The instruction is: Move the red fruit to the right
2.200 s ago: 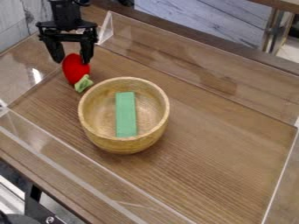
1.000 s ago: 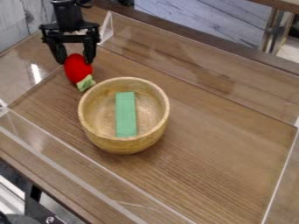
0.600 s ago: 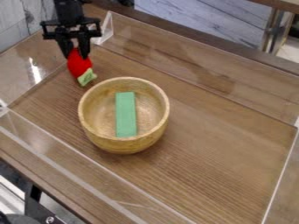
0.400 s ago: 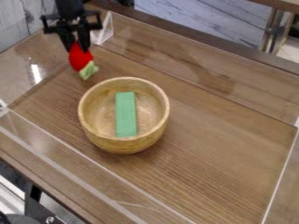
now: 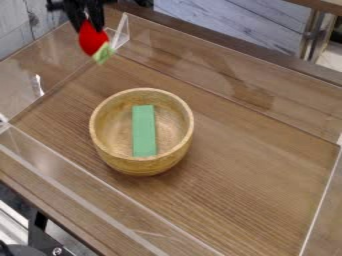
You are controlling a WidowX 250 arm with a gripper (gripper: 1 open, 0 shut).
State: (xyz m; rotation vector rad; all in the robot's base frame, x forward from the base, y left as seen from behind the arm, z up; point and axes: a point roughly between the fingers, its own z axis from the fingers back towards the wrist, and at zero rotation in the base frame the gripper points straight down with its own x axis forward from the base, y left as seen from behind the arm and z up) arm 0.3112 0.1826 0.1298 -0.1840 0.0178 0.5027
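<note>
The end effector (image 5: 88, 24) sits at the top left corner of the view, pointing down, its dark fingers pinched narrow on the fruit (image 5: 91, 40) — most of the arm above it is cut off by the frame edge. The fruit hangs clear of the counter (image 5: 254, 150), up in the air well behind and to the left of the bowl (image 5: 142, 131), with nothing under it but bare wood.

So the pick looks done: the grasp is made and the fruit is off the surface. What is left is the whole sideways carry. The fruit is at the far left of the work area, and nothing about its place counts as "to the right" yet. It has to cross past or behind the bowl, come down on open wood on the right side, and be let go.

The fruit itself is small and bright red, oval, with a pale green leafy cap showing at its lower right end — it hangs tilted, cap downward. It is much smaller than the bowl. The bowl holds a flat green block (image 5: 143, 129), which is no part of this job.
</note>
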